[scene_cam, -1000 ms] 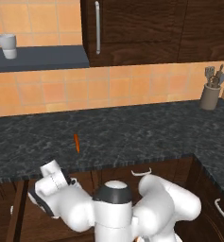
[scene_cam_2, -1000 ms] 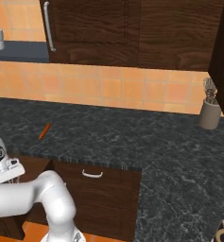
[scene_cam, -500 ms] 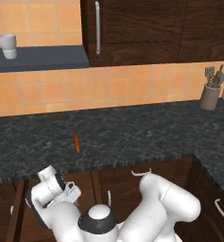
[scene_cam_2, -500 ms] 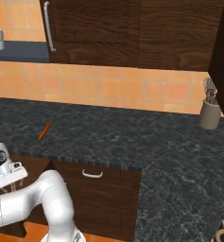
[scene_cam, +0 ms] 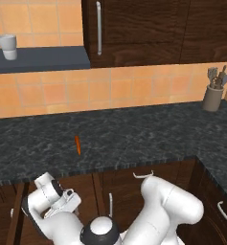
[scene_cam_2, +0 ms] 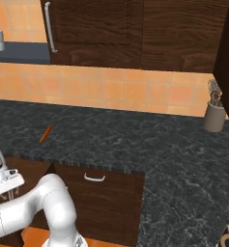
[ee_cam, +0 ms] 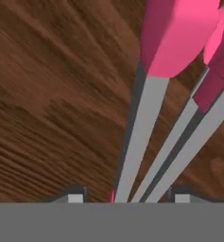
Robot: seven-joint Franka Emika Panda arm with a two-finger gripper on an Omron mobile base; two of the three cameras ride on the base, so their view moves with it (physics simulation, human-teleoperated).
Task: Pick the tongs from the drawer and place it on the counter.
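Close under the hand lie the tongs (ee_cam: 146,118), on the drawer's (ee_cam: 47,118) lighter brown wooden floor. Their magenta handle end is at the top of the hand view and their pale grey arms run down between my fingertips (ee_cam: 75,194). My gripper (ee_cam: 127,194) straddles those arms, still open, with a gap showing on the left side. From the base views, the hand (scene_cam: 55,201) is low under the front edge of the speckled counter (scene_cam: 134,134) at the lower left, and its fingers show below it in the right one. The counter (scene_cam_2: 135,140) spreads across the right base view.
A short orange stick (scene_cam: 78,144) lies on the counter above the hand. A grey utensil holder (scene_cam: 212,95) stands at the far right. A white cup (scene_cam: 8,46) sits on the wall shelf, with dark upper cabinets (scene_cam: 134,28) beside it. Closed drawers with silver handles (scene_cam_2: 94,177) are below.
The hand has sunk lower in front of the counter edge towards the drawer, and the arm has folded down with it. Nothing on the counter has moved.
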